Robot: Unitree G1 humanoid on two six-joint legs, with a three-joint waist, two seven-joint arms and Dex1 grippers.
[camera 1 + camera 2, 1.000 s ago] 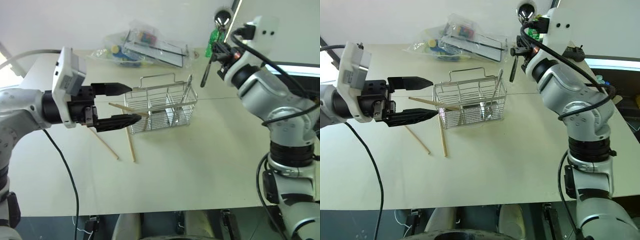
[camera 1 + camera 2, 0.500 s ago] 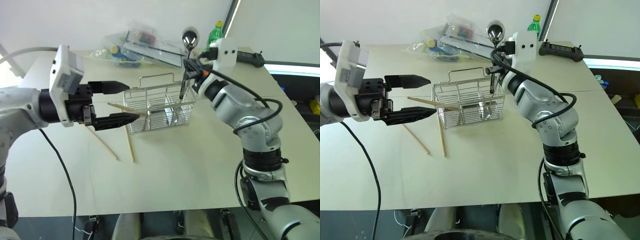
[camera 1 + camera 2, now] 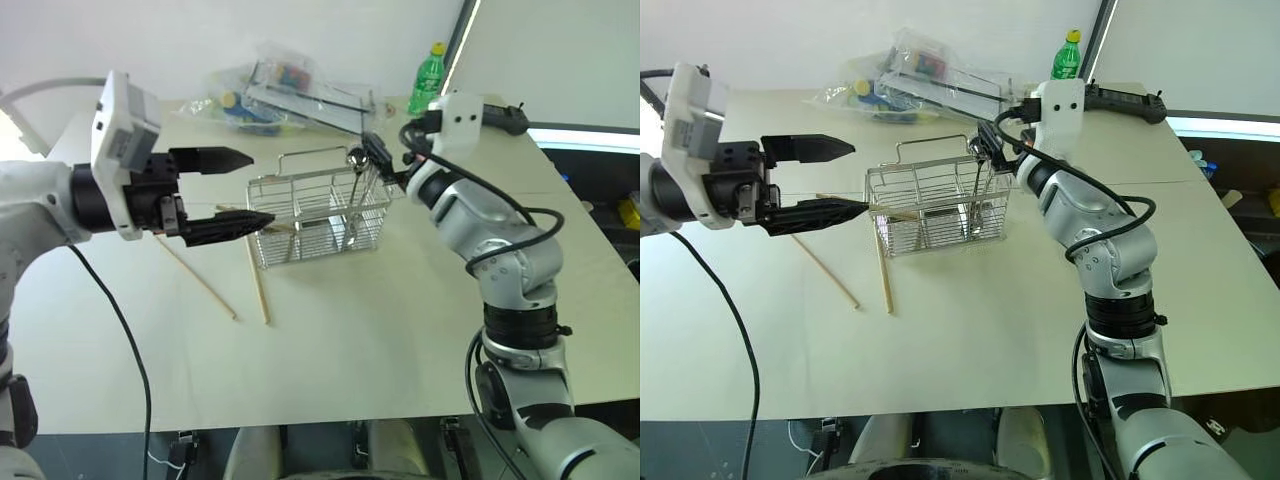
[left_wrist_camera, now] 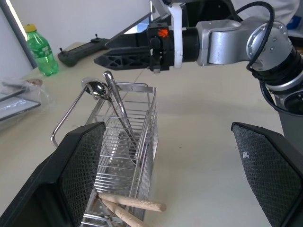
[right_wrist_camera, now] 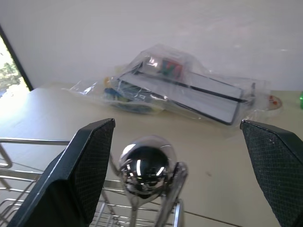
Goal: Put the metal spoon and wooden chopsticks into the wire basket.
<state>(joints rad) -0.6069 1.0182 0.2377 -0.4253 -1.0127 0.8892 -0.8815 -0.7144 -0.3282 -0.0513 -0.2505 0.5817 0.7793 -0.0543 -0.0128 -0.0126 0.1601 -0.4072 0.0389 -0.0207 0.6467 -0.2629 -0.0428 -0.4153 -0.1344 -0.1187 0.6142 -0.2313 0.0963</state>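
Two wooden chopsticks (image 3: pixel 228 283) lie lengthwise on the counter (image 3: pixel 350 340) below the spread-fingered left hand (image 3: pixel 232 190), nearer than the gaping right hand (image 3: pixel 372 152) above the basket-held metal spoon (image 3: pixel 356 159).

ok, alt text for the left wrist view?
A silver wire-mesh basket on a pale table holds a shiny metal spoon leaning beside a plain silver utensil handle. Two pale wooden chopsticks poke from its near end. Above it hangs the open right gripper; the left gripper's black fingers spread wide.
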